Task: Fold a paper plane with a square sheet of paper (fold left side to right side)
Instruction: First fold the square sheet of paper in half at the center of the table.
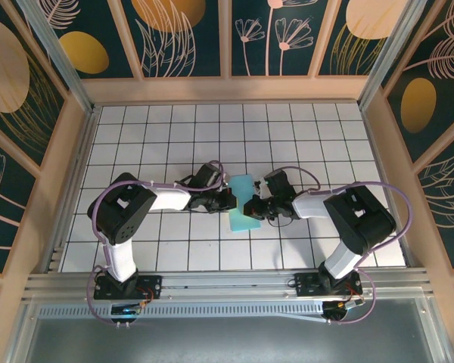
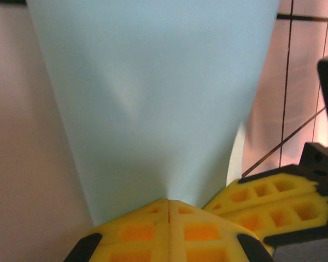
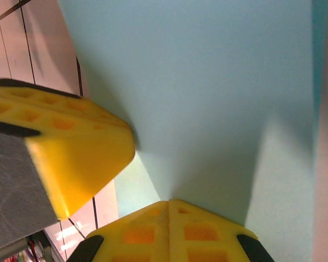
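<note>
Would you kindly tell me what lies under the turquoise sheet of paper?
The white grid table shows around the sheet of paper; whatever lies directly beneath it is covered. The left tool and right tool pinch its edges.

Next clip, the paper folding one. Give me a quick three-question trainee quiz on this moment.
1. True or false: the left gripper stands open, clear of the sheet of paper.
2. What does the right gripper pinch? A) nothing B) the sheet of paper C) a pen
3. Fill in: the fingers are coloured ____.
Key: 1 false, it is shut on the sheet's edge; 2 B; 3 yellow.
</note>
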Controlling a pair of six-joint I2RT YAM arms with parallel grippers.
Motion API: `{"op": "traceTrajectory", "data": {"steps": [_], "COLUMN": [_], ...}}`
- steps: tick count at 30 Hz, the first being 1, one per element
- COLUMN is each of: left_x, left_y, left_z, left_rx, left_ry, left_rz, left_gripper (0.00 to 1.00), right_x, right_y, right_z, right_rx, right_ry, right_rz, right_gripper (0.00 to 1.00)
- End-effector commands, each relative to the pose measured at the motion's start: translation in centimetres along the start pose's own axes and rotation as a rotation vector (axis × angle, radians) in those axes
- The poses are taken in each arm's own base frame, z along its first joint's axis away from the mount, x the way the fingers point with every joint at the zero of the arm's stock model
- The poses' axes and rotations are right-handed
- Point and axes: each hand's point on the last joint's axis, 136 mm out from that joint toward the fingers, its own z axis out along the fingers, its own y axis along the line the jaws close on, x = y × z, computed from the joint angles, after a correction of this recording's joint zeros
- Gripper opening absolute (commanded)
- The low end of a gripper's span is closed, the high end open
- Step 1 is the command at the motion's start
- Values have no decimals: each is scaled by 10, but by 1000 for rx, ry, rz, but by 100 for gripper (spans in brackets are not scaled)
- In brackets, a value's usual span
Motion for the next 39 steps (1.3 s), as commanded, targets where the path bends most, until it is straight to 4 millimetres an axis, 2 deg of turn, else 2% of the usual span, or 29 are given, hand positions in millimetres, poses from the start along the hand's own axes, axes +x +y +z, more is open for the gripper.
{"op": "traceTrajectory", "data": {"steps": [1,9,24,31,39], "left_x": [-12,-10,-1,-13,-44], "left_y": [-9,10,39,57,76], "left_z": [-3,5,8,0,-11], "left_rx": [-5,-61,-129,-171,-209], "left_ry": [-25,-26,-36,-75,-121], "left_rz": [27,23,18,-13,-38], "left_gripper": [0,0,0,0,0], "right_x": [18,17,24,24,27], "right_y": [-34,-37,-52,-58,-60], "right_z": [0,-2,0,-1,-2], "right_rx": [136,144,199,217,217], "right_ry": [34,29,61,59,64], "right_rz": [33,34,47,51,49], "right_gripper": [0,0,0,0,0]}}
